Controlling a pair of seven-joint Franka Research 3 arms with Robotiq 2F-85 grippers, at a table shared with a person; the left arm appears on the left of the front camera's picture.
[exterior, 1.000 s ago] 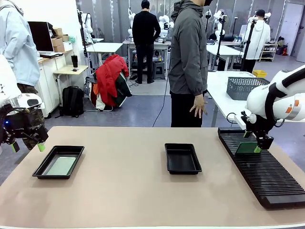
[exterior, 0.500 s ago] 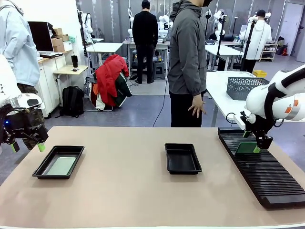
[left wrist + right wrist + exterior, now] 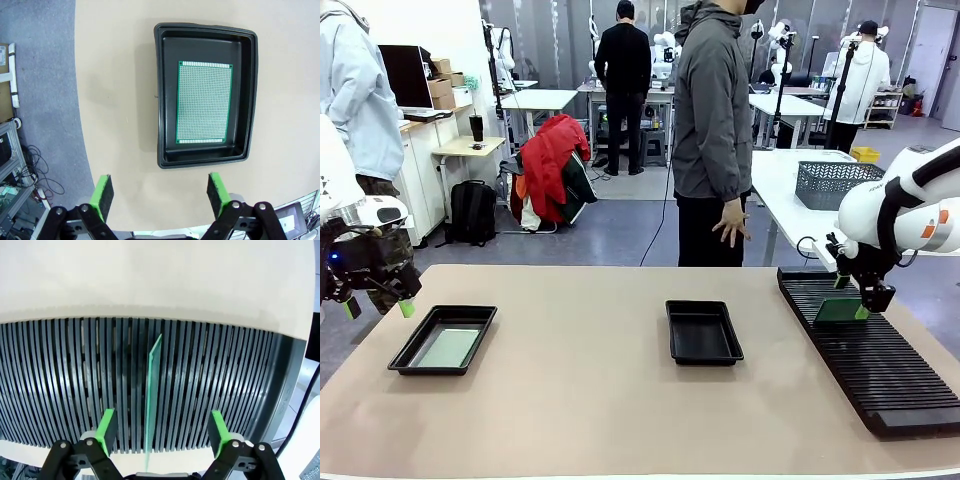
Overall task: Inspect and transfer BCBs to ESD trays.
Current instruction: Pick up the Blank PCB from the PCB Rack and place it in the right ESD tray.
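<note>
A green BCB (image 3: 840, 311) stands on edge in the long black slotted rack (image 3: 880, 370) at the table's right. My right gripper (image 3: 850, 298) straddles it. In the right wrist view that BCB (image 3: 152, 390) rises edge-on between the gripper's (image 3: 163, 429) open jaws, and neither green pad touches it. At the table's left a black ESD tray (image 3: 460, 310) holds a flat BCB (image 3: 448, 347). My left gripper (image 3: 377, 306) hangs open above and left of it. The left wrist view looks down past the open left gripper (image 3: 160, 191) on that tray (image 3: 167, 100) and its BCB (image 3: 204, 102). A second ESD tray (image 3: 705, 335) lies bare at mid-table.
A person (image 3: 715, 110) stands at the far edge of the table, one hand (image 3: 732, 222) hanging down. A grey wire-mesh basket (image 3: 832, 183) sits on a white table behind the rack. The rack (image 3: 75, 380) runs along the table's right edge.
The person's hanging hand has shifted a little. Both arms and the boards stand as before.
</note>
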